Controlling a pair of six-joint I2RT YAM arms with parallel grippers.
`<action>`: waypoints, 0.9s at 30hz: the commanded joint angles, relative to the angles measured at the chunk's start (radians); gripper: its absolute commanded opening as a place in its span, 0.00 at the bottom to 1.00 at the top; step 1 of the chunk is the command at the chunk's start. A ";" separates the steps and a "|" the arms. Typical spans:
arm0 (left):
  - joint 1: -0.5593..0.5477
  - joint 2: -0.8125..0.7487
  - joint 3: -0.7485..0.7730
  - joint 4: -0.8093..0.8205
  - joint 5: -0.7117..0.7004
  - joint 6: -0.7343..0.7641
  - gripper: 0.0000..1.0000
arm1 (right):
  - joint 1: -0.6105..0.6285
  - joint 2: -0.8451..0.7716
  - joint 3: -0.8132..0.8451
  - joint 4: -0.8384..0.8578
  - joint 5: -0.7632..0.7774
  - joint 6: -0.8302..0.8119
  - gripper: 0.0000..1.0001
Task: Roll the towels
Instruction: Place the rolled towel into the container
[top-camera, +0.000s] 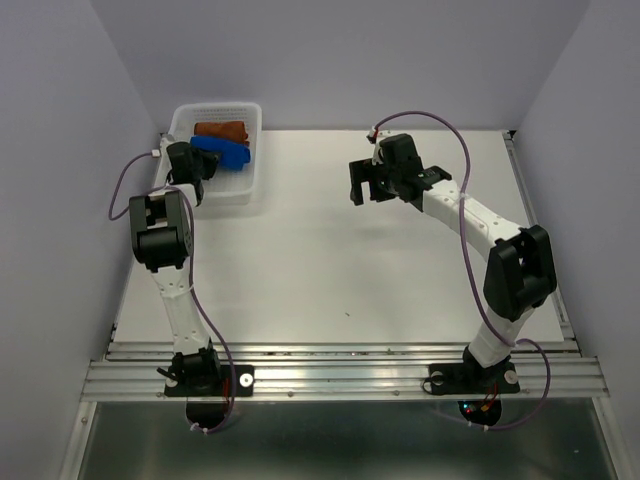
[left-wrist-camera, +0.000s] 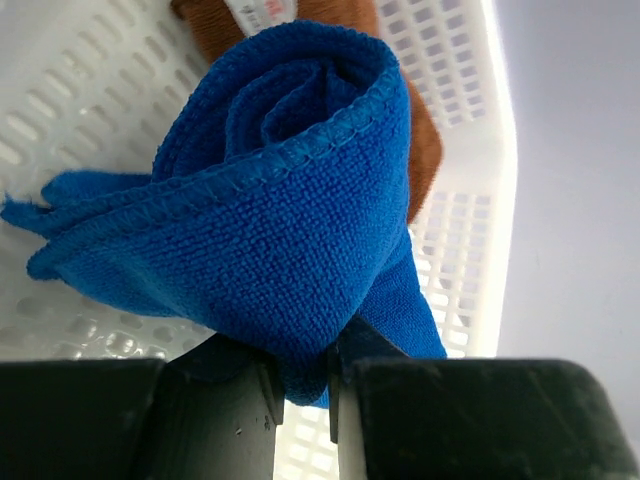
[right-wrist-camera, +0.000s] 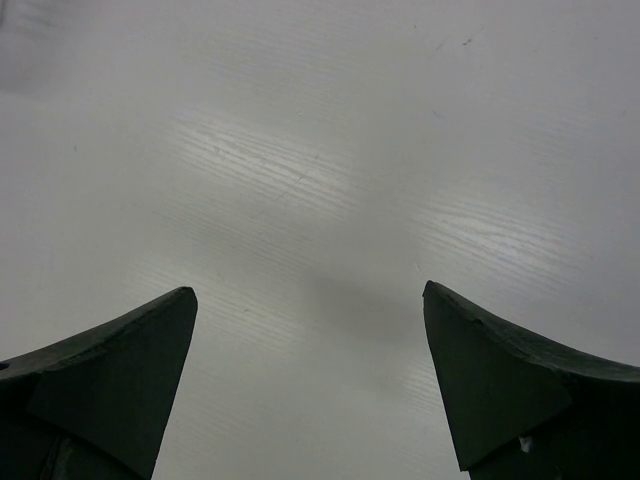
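The blue towel (top-camera: 225, 151), rolled into a bundle, hangs over the white perforated basket (top-camera: 245, 184) at the back left. My left gripper (top-camera: 196, 166) is shut on the lower edge of it; the left wrist view shows the blue roll (left-wrist-camera: 290, 210) pinched at the gripper (left-wrist-camera: 303, 385). The rust-brown towel (top-camera: 221, 131) lies rolled in the basket behind the blue one, and shows in the left wrist view (left-wrist-camera: 425, 150) too. My right gripper (top-camera: 366, 186) is open and empty above the bare table, its fingertips (right-wrist-camera: 170, 320) wide apart in the right wrist view.
The basket wall (left-wrist-camera: 470, 250) stands just right of the blue towel. The white table (top-camera: 330, 260) spreads between the two arms. Grey walls close in the left, back and right sides. A metal rail (top-camera: 340, 370) runs along the near edge.
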 joint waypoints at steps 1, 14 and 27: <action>0.006 0.017 0.061 -0.054 -0.031 -0.038 0.00 | -0.004 -0.002 0.050 0.009 0.022 -0.008 1.00; 0.005 0.034 0.222 -0.378 -0.107 -0.034 0.61 | -0.004 -0.025 0.039 0.009 0.010 -0.009 1.00; 0.003 -0.201 0.193 -0.539 -0.129 -0.001 0.99 | -0.004 -0.059 0.036 0.027 -0.050 0.012 1.00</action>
